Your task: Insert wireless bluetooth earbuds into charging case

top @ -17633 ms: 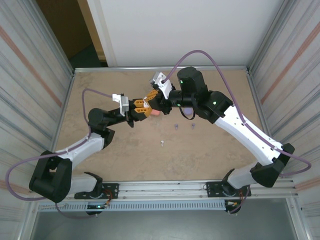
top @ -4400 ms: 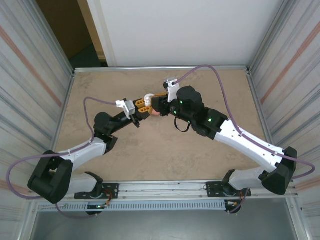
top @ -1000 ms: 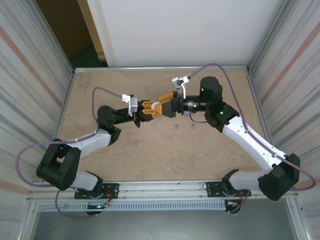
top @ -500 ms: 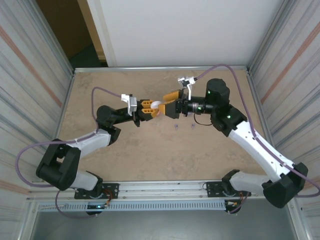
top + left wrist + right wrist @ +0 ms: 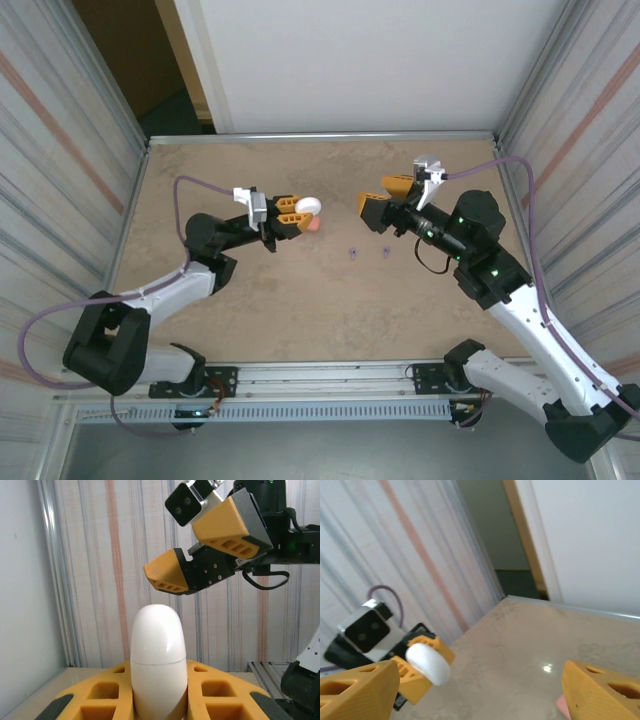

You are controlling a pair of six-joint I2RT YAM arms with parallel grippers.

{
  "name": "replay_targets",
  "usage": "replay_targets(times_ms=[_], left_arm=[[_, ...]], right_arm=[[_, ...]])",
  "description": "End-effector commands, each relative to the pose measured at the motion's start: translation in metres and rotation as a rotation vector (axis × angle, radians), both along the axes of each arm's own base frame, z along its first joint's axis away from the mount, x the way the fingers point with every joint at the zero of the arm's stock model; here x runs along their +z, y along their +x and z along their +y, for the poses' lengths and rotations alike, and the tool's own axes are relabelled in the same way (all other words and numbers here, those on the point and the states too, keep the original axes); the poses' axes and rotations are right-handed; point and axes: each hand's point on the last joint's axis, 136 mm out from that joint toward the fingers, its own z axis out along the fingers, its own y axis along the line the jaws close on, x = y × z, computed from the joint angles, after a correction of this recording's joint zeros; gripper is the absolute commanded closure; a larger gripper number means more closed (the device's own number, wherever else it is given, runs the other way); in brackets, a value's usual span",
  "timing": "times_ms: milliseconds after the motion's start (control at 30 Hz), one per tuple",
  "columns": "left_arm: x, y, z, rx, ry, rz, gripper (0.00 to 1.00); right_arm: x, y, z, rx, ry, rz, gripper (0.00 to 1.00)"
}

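Note:
A white egg-shaped charging case with its lid down is clamped between the yellow fingers of my left gripper, held above the table left of centre. In the left wrist view the case stands upright in the left gripper, its lid seam closed. My right gripper hangs open and empty well to the right of the case. It also shows in the left wrist view. Two tiny purple earbuds lie on the table below the gap between the grippers.
A small pink object lies on the table just under the left gripper; it is also in the right wrist view. The right wrist view shows the white case far off. Ribbed walls close both sides.
My right gripper has drawn back to the right, away from the white case it was up against. The left gripper still holds the case, shifted slightly left.

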Motion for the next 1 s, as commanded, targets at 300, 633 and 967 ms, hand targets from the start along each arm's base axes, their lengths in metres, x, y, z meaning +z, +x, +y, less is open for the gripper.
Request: replay_targets(times_ms=[300, 633, 967], left_arm=[[0.012, 0.007, 0.012, 0.117, 0.007, 0.036, 1.00], [0.005, 0.008, 0.027, 0.238, 0.064, 0.119, 1.00], [-0.050, 0.006, 0.042, 0.319, 0.187, 0.354, 1.00]], right_arm=[[-0.041, 0.029, 0.005, -0.109, -0.030, 0.057, 0.17], [-0.047, 0.034, 0.006, -0.122, -0.064, 0.059, 0.17], [-0.055, 0.034, -0.019, -0.212, -0.108, 0.059, 0.14]])
